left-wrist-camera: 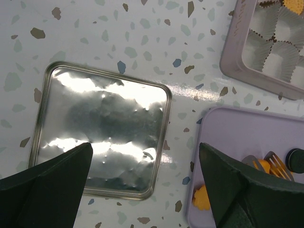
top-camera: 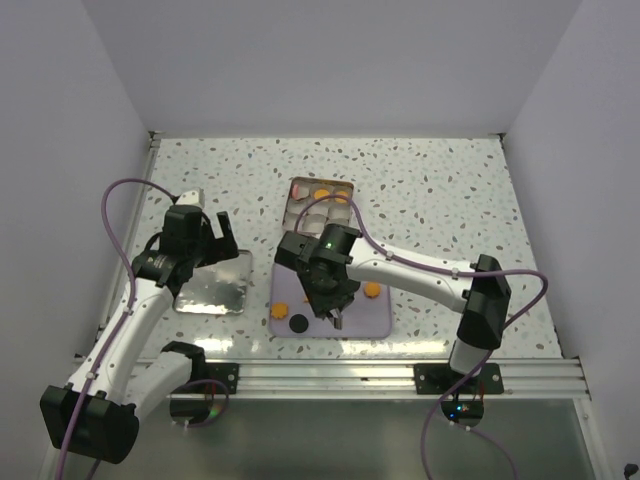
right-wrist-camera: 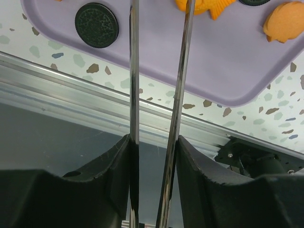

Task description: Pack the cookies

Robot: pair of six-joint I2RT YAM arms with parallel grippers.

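Observation:
The cookies lie on the lavender tray [top-camera: 368,318]: orange ones and black ones. My right gripper [top-camera: 330,295] is over the tray, shut on metal tongs [top-camera: 337,320]. In the right wrist view the gripper [right-wrist-camera: 156,147] holds the tong blades [right-wrist-camera: 134,71], which reach toward an orange fish cookie [right-wrist-camera: 204,5], beside a black cookie [right-wrist-camera: 96,18]. The tong tips are cut off. My left gripper [top-camera: 212,235] is open and empty above a metal lid [top-camera: 215,285]. In the left wrist view this gripper [left-wrist-camera: 145,145] straddles the lid's [left-wrist-camera: 99,128] right edge.
The square tin [top-camera: 320,205] with white paper cups stands behind the tray, with orange cookies [top-camera: 322,190] in its far row. An aluminium rail [top-camera: 400,375] runs along the table's near edge. Grey walls close in the table's sides and back.

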